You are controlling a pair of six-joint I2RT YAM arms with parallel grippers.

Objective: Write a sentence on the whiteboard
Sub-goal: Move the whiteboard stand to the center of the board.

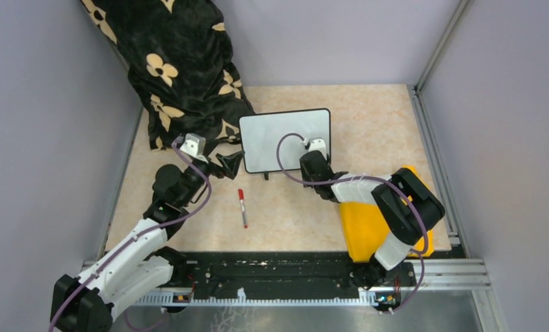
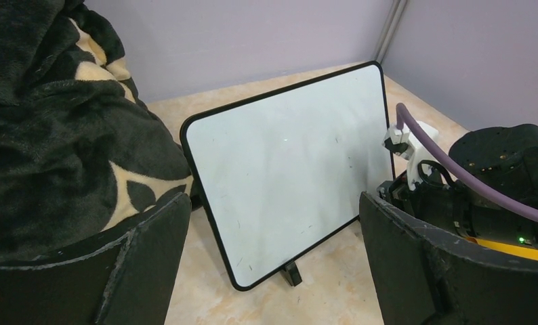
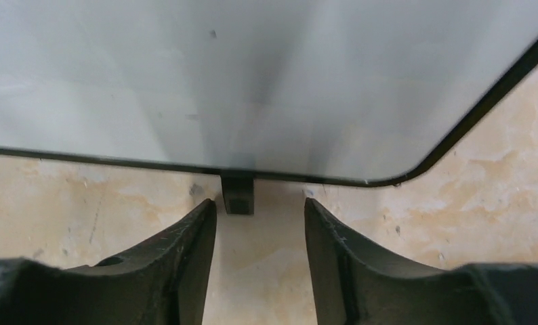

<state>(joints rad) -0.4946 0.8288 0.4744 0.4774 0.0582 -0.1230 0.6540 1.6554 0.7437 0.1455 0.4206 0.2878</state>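
Note:
The whiteboard (image 1: pixel 285 138) stands tilted on short black feet near the middle of the table, with a black frame and a white face. The sentence is out of view; the face (image 2: pixel 286 169) shows only faint smudges. My left gripper (image 1: pixel 229 164) is open beside the board's lower left corner, its fingers (image 2: pixel 151 257) spread wide with nothing between them. My right gripper (image 1: pixel 310 158) is open at the board's lower right edge. A black foot (image 3: pixel 238 195) sits just beyond its fingertips (image 3: pixel 205 223). A red marker (image 1: pixel 243 207) lies on the table in front of the board.
A black cloth with cream flowers (image 1: pixel 182 69) is heaped at the back left, touching the board's left side (image 2: pixel 49 122). A yellow object (image 1: pixel 368 228) lies under the right arm. Grey walls enclose the table on three sides.

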